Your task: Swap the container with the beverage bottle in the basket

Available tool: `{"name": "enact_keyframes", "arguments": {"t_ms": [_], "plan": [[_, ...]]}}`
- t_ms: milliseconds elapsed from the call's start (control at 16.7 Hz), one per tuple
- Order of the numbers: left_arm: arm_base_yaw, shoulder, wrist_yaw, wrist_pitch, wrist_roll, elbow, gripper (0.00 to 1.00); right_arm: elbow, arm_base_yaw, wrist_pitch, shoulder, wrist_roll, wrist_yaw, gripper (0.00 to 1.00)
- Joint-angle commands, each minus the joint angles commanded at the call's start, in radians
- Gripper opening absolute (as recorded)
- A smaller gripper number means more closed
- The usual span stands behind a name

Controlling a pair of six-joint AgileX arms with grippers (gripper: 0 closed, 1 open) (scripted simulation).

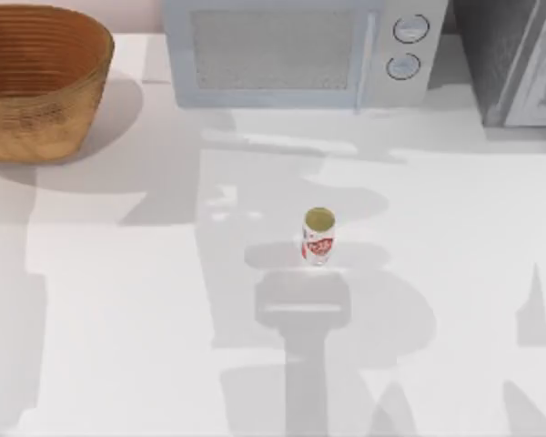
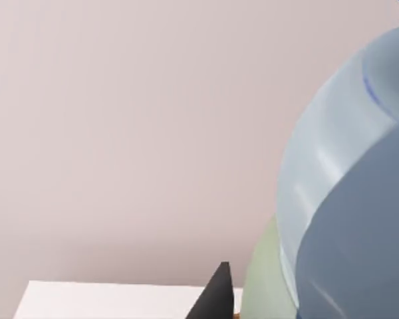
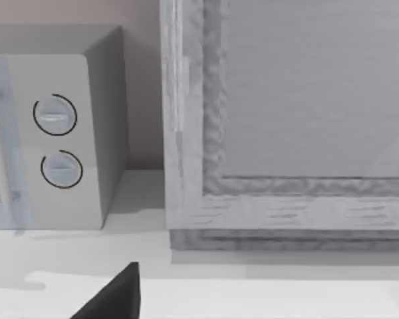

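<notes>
Standing upright near the middle of my white bench: one container, white with red label and yellowish-gold top, untouched. Far left corner: wicker basket, orange-brown, ribbed inside. Far centre: microwave with two round dials; a grey framed cabinet at far right. In my left wrist view the blue translucent beverage bottle looms very close beside a dark fingertip of my left tool; whether that tool is clenched on it I cannot tell. Right tool: one dark fingertip visible, state likewise undetermined.
</notes>
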Motion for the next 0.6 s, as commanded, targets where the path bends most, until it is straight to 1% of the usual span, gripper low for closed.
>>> {"name": "enact_keyframes", "arguments": {"t_ms": [120,240,600], "plan": [[-0.031,0.014,0.012,-0.067,0.001,0.056,0.00,0.000,0.000,0.000,0.000,0.000,0.000,1.00],[-0.046,0.021,0.018,-0.097,0.002,0.080,0.00,0.000,0.000,0.000,0.000,0.000,0.000,1.00],[-0.042,0.029,0.016,-0.089,0.003,0.080,0.00,0.000,0.000,0.000,0.000,0.000,0.000,1.00]]}}
